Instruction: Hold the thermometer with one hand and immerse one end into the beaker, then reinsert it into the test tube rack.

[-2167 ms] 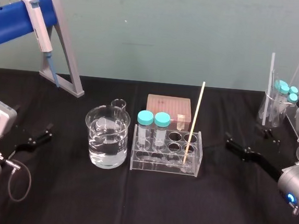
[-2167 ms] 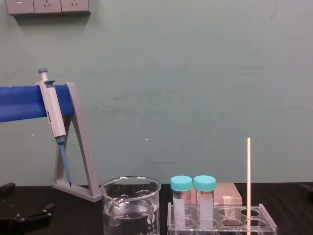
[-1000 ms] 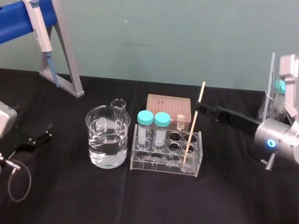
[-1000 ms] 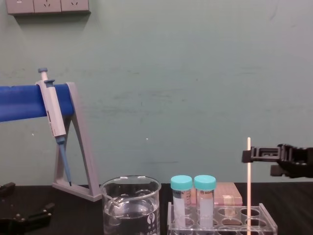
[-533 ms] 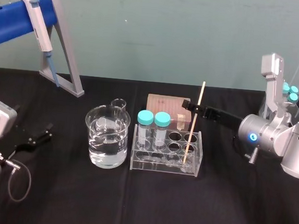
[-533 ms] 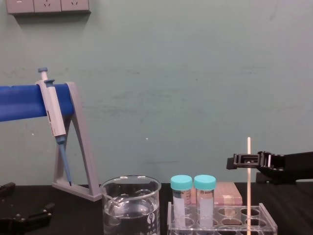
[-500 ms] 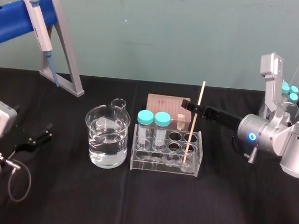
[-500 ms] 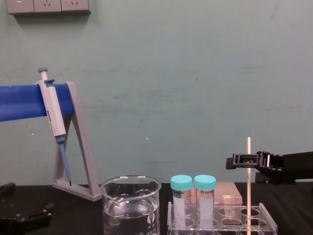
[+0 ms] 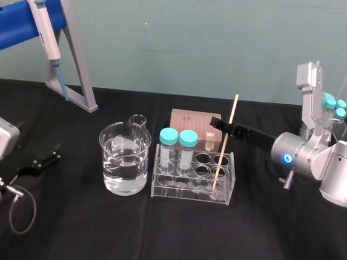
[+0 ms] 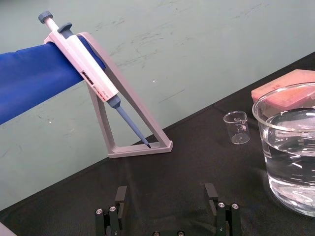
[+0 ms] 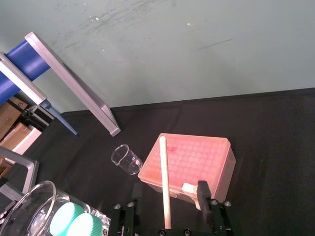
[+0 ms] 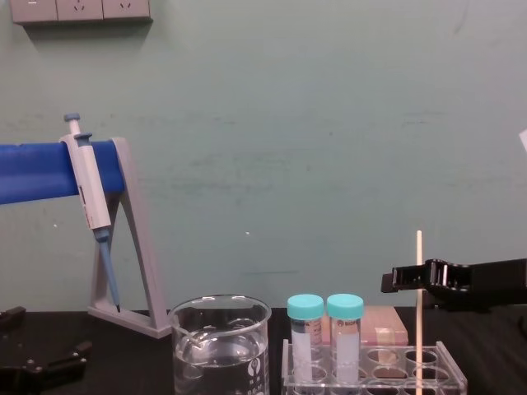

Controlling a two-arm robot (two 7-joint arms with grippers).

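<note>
Progress: nothing done yet by my read. The thermometer (image 9: pixel 221 158) stands in a right-end hole of the test tube rack (image 9: pixel 186 193), leaning slightly and not lifted. Dip and reinsertion are both left.

Near side: left hand (image 9: pixel 40 161) is parked low on the bench (image 9: pixel 152 237) at the robot's left, wide open, holding nothing.

Mid-bench: beaker (image 9: pixel 112 144) is part-filled with clear liquid (image 9: pixel 124 174) and sits just beside the rack on its left. Two teal-capped tubes (image 9: pixel 179 138) are in the rack's left holes.

Right hand (image 9: pixel 222 124) reaches in from the right at the thermometer's upper part. In the right wrist view its fingers (image 11: pixel 203 192) straddle the rod with a gap on either side, so it's released, not gripping. Next call: clamp, then lift straight up.

Pink box (image 9: pixel 189 119) sits behind the rack.
</note>
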